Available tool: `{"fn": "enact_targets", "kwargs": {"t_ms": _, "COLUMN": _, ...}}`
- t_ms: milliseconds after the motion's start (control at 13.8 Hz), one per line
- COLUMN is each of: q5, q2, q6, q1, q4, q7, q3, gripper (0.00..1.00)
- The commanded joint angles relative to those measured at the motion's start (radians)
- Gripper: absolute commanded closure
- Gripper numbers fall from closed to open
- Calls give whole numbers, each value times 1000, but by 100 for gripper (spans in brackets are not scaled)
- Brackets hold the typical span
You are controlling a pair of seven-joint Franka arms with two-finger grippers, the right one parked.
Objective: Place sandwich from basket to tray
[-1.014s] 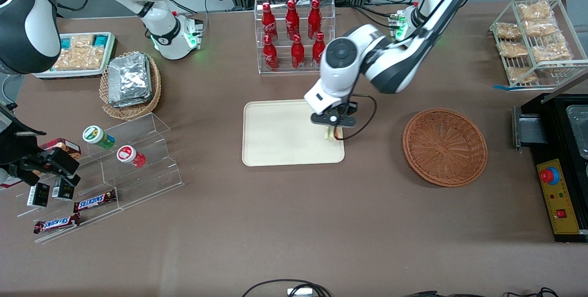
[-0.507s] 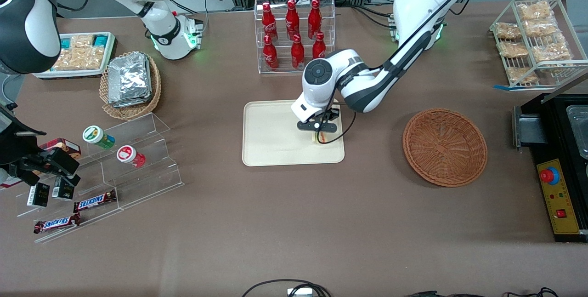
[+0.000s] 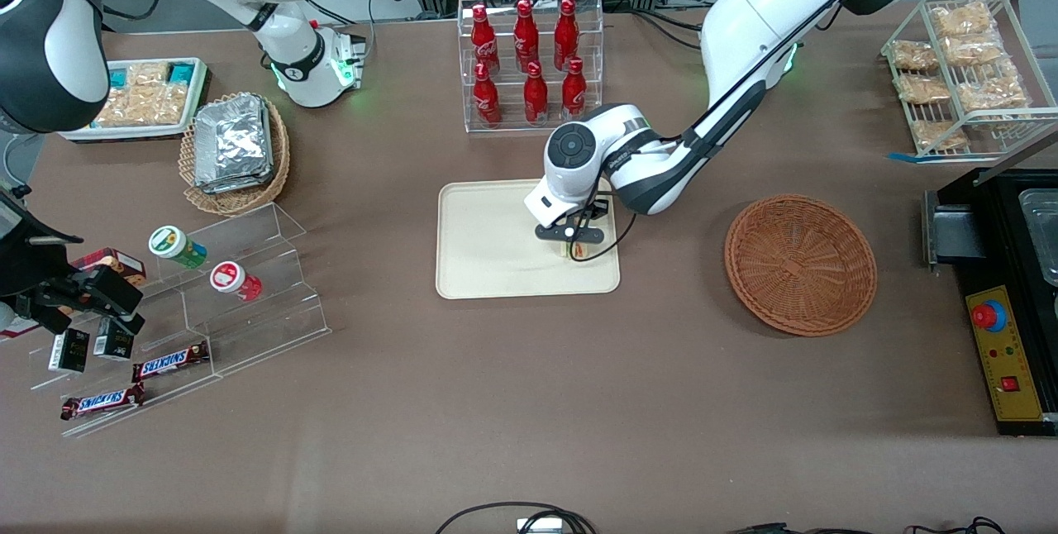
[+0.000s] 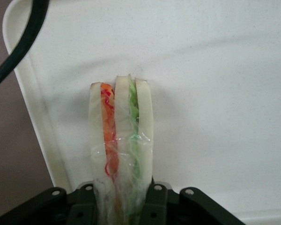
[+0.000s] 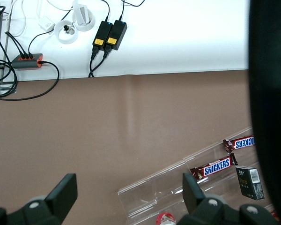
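My left gripper (image 3: pixel 574 246) is low over the cream tray (image 3: pixel 488 236), near the tray's edge toward the working arm's end. It is shut on the wrapped sandwich (image 3: pixel 578 250). In the left wrist view the sandwich (image 4: pixel 121 140) stands on edge between the black fingers (image 4: pixel 154 201), with white bread, an orange layer and a green layer, just above the tray (image 4: pixel 215 93). The reddish-brown wicker basket (image 3: pixel 800 263) sits empty beside the tray, toward the working arm's end of the table.
A clear rack of red bottles (image 3: pixel 529 63) stands farther from the camera than the tray. A tan basket of foil packets (image 3: pixel 235 150) and clear stepped shelves with snacks (image 3: pixel 207 302) lie toward the parked arm's end. A wire rack (image 3: pixel 967 71) and black box (image 3: pixel 1008 302) lie past the basket.
The left gripper carried the sandwich from the tray's edge a little farther over the tray and lower. It has barely moved in the last half second.
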Motion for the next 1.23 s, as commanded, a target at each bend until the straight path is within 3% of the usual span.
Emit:
{"fn": "enact_targets", "kwargs": {"t_ms": 0, "q5": 43, "q2": 15, "q6": -3, "q1": -20, "q4": 22, "q7": -23, "q3": 5, "gripper": 2}}
{"fn": "enact_targets", "kwargs": {"t_ms": 435, "q5": 40, "q2": -17, "q6": -15, "q1": -3, "q4": 34, "q7": -27, "q3": 5, "gripper": 1}}
{"fn": "enact_targets", "kwargs": {"t_ms": 652, "q5": 26, "q2": -56, "q6": -136, "q1": 3, "q4": 119, "q7": -29, "q3": 8, "gripper": 1}}
{"fn": "enact_targets", "kwargs": {"t_ms": 870, "q5": 26, "q2": -65, "q6": -285, "q1": 61, "q4": 248, "q7": -69, "q3": 3, "gripper": 1}}
{"fn": "enact_targets", "kwargs": {"t_ms": 1159, "q5": -31, "q2": -195, "q6": -345, "q1": 153, "q4": 270, "q7": -67, "q3": 5, "gripper": 1}}
